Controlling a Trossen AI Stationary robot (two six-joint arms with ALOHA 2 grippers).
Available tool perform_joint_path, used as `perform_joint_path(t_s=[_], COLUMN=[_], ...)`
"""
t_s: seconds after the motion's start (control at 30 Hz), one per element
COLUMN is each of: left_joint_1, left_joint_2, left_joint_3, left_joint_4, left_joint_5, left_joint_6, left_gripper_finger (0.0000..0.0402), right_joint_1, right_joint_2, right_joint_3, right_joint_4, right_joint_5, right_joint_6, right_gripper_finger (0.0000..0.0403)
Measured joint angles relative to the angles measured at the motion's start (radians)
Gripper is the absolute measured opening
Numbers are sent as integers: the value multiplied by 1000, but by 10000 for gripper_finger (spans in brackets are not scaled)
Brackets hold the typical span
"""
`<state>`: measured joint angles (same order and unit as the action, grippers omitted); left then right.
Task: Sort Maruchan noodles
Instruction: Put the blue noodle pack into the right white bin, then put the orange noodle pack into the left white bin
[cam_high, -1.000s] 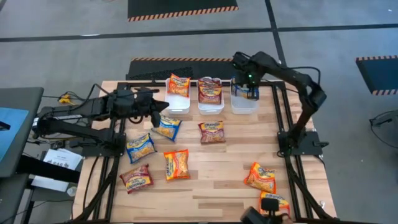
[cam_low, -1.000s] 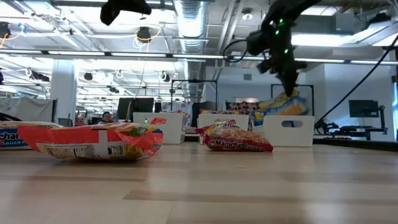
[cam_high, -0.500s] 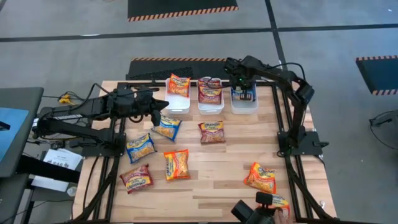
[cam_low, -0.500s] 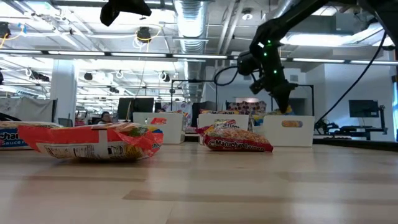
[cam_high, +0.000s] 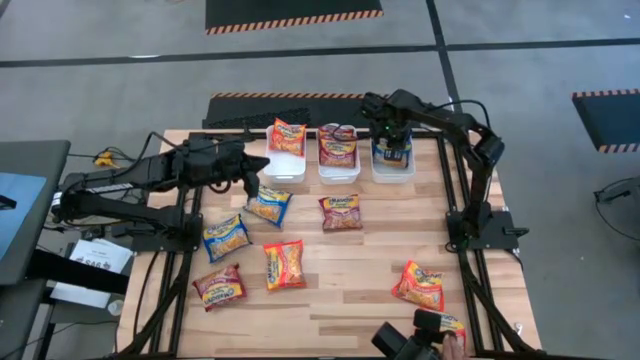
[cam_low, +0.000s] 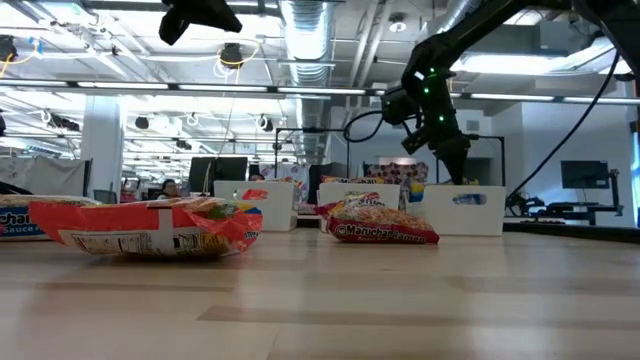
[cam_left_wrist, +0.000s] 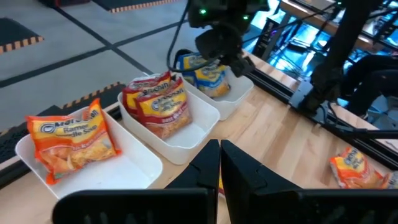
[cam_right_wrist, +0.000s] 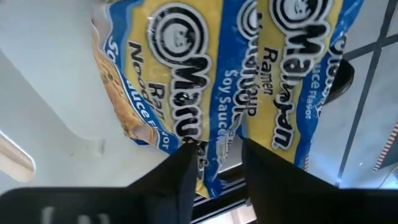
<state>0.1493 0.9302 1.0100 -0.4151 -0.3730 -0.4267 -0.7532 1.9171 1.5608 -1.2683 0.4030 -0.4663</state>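
Sorting is well under way, and you're at the drop-off: starting at nine o'clock, your left gripper (cam_high: 250, 172) hangs with its fingers (cam_left_wrist: 236, 163) pressed together on nothing, high above the table. Moving right along the twelve o'clock edge, three white bins sit in a row: the left bin (cam_high: 290, 166) has an orange packet (cam_high: 288, 136), the middle bin (cam_high: 338, 171) has maroon ones (cam_high: 338, 146), and the right bin (cam_high: 392, 174) takes the blues. That's where your right gripper (cam_high: 392, 143) is, dipped into the bin, fingers (cam_right_wrist: 180, 171) parted a little with the edge of a blue packet (cam_right_wrist: 249, 74) showing between them; whether it still pinches the wrapper I can't tell. It looks like a release in progress, so your next move calls for lifting straight up clear of the bin wall, then swinging to the orange packets (cam_high: 420, 284) down at five o'clock. These wrappers are flat, crinkly and glossy, blue with yellow print here, so expect them to slip and buckle under a pinch. Loose ones are still spread across the table (cam_high: 350, 290).
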Motion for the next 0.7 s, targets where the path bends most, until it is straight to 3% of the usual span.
perform_joint_path(t_s=[0.17,0.4,0.7], left_joint_1=[14,49,112], left_joint_2=[0,1,-1], left_joint_3=[0,0,0], left_joint_4=[0,-6,-5], left_joint_5=[12,104,37], left_joint_6=[0,0,-64], left_gripper_finger=[7,55,135], right_joint_1=[6,15,61], right_joint_2=[-27,-74,-188], right_joint_3=[14,129,231], right_joint_4=[-54,-126,-143], right_joint_5=[12,16,15], right_joint_6=[43,146,192], right_gripper_finger=[188,189,186])
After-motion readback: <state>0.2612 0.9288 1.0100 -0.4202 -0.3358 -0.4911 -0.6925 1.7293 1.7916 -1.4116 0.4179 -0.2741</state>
